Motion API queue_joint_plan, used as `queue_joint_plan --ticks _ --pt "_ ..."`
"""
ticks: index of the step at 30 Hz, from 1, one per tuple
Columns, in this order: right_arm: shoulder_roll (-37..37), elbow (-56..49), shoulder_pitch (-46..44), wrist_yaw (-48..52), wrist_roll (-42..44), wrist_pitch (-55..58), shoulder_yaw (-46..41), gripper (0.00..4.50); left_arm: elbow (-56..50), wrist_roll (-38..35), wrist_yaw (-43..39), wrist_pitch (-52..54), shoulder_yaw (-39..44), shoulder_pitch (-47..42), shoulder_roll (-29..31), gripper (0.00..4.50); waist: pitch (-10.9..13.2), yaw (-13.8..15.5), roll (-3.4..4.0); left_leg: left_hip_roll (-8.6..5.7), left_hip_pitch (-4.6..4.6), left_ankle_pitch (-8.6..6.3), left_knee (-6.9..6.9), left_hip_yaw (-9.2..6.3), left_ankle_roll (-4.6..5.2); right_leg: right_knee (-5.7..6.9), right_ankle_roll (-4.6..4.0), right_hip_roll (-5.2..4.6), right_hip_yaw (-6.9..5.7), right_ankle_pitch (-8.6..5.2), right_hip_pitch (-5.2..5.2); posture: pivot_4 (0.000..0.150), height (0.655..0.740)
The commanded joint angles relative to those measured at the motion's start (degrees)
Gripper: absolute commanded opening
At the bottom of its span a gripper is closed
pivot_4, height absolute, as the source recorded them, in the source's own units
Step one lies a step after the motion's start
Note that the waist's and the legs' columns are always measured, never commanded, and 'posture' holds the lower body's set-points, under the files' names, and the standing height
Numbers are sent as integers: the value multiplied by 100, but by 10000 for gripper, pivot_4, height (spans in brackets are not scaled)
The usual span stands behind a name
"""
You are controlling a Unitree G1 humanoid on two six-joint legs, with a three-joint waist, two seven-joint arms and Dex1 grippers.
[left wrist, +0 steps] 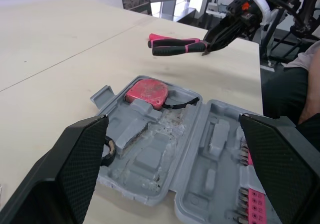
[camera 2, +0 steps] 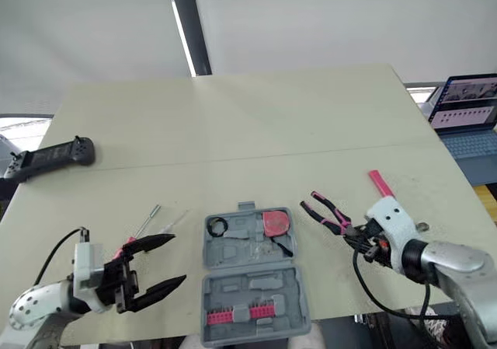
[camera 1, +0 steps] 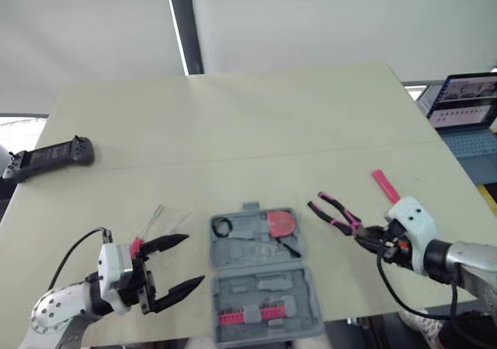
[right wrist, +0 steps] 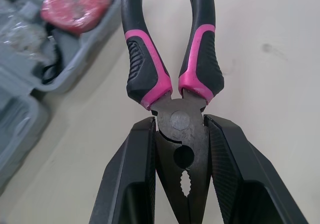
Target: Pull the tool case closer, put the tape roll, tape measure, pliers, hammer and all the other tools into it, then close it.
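The grey tool case (camera 1: pixel 233 287) lies open at the table's front edge. A red tape measure (camera 1: pixel 281 223) and a black tape roll (camera 1: pixel 222 226) sit in its far half, and pink bits (camera 1: pixel 250 315) line its near half. Right of the case, my right gripper (camera 1: pixel 371 239) is shut on the head of the pink-and-black pliers (camera 1: pixel 335 211), whose handles point toward the case (right wrist: pixel 30 114). A pink hammer handle (camera 1: pixel 384 184) lies behind that gripper. My left gripper (camera 1: pixel 182 263) stands open just left of the case with nothing in it.
Thin screwdrivers (camera 1: pixel 151 223) lie on the table behind my left gripper. A black handheld controller (camera 1: pixel 48 158) rests at the far left edge. A laptop (camera 1: pixel 466 100) stands off the table to the right. The back half of the table (camera 1: pixel 272 123) is bare.
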Motion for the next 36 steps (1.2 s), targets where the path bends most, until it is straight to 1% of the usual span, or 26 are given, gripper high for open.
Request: queue_joint_plan --ticks 1,4,8,12,18,24,29,36 --pt "-450 -469 -488 575 407 -2 239 9680 -333 -359 -205 17 500 282 161 45000 0 -2 0 0 -1 0 0 -1 0 -2 0 0 0 0 0 1500 7400" --pt "-739 -631 -1147 738 632 272 789 9680 -244 -504 -365 16 890 493 233 45000 1 2 -1 4 0 0 -3 -3 0 -6 0 2 -5 0 0 1500 7400" --pt "-775 -896 -2119 694 774 669 1593 9680 -144 -460 -633 -100 1214 780 242 45000 9 15 -15 0 -4 0 -1 -3 0 -13 0 -2 -4 0 -1 1500 7400" --pt "-491 -1038 -3347 491 576 1242 2842 9680 -325 -413 -726 -188 1362 1151 116 45000 15 -1 -26 1 -5 0 0 -7 -1 -14 0 -3 -4 0 -3 1500 7400" --pt "109 -809 -4536 382 59 1473 4296 9680 -313 -325 -819 -288 1483 1416 82 45000 15 4 -29 1 -30 2 -1 -5 -6 -4 -1 -4 -2 0 -38 1500 7400" --pt "565 -289 -5034 303 -526 1415 5238 9680 -325 -240 -784 -319 1496 1444 39 45000 12 -9 -33 0 -41 4 2 -3 -9 10 -1 -5 -1 0 -56 1500 7400" --pt "1007 179 -5131 200 -881 1358 5569 9680 -429 -198 -732 -328 1521 1579 -31 45000 11 -26 -33 2 -54 6 2 2 -12 32 -1 -6 -2 0 -83 1500 7400" --pt "1240 527 -5102 315 -1207 1105 5833 9680 -558 -140 -680 -370 1518 1746 -128 45000 11 -15 -34 1 -55 6 4 4 -12 34 -1 -7 -3 0 -84 1500 7400"
